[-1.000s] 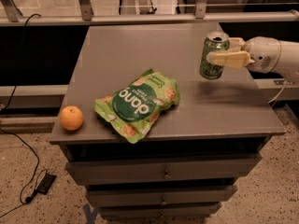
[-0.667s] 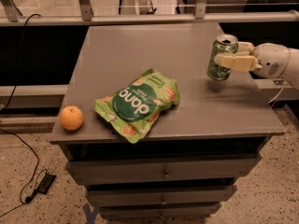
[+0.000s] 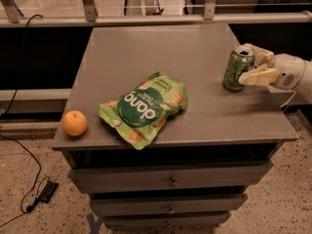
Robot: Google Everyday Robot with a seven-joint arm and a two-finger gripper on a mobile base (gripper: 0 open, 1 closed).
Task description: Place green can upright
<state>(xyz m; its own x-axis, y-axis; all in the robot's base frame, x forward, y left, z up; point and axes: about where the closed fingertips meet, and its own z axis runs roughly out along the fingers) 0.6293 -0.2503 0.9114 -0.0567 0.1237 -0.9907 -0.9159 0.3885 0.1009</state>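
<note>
Camera view: at the right of the counter (image 3: 195,116), the end effector (image 3: 246,65) has released the green can (image 3: 236,71) upright, seemingly so its base seats flat

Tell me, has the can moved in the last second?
Yes. The can, now released from the gripper, has shifted right and lower, away from the bag toward the right edge of the table.

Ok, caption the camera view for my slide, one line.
Tool at the table's right side has released the green can upright on it; snack bag and orange share the tabletop.
</note>
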